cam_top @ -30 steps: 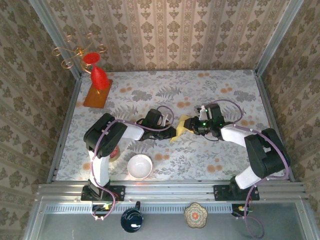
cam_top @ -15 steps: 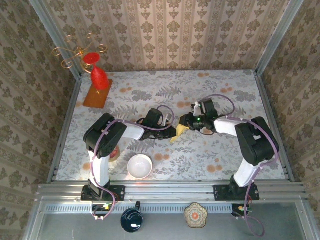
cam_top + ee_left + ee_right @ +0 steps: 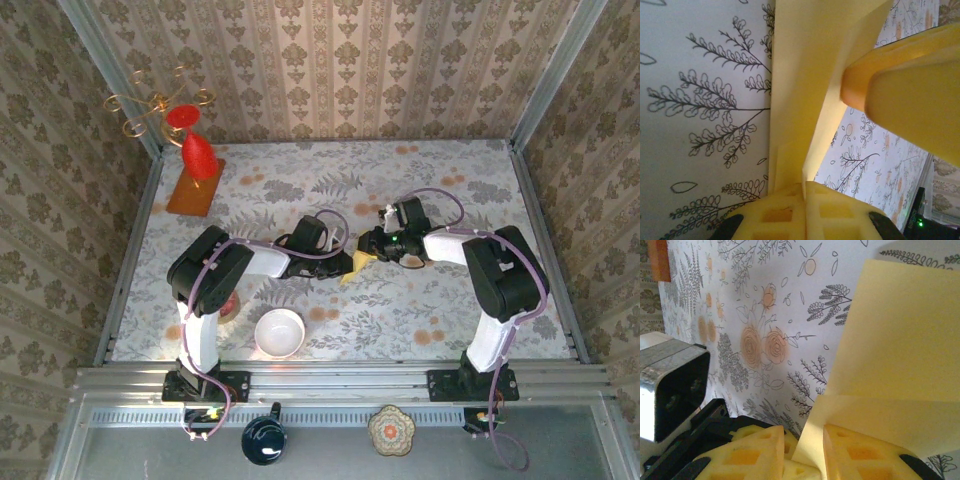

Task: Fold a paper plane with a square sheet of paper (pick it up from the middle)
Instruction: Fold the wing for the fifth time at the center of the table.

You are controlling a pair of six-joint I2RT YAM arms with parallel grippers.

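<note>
Over the table [image 3: 450, 300], one paper sheet [image 3: 352, 268]

Overhead view: bright, even, diffuse light. The arms cast only soft, short shadows on the floral-printed table cover [image 3: 300, 180], and the focus is sharp throughout.

Wrist views: the thin pale yellow square sheet of paper [image 3: 800, 75] glows warm. The nearest yellow foam pads [image 3: 750, 455] are blurred. On the right wrist, a grey shadow edges the sheet's far right corner.
</note>
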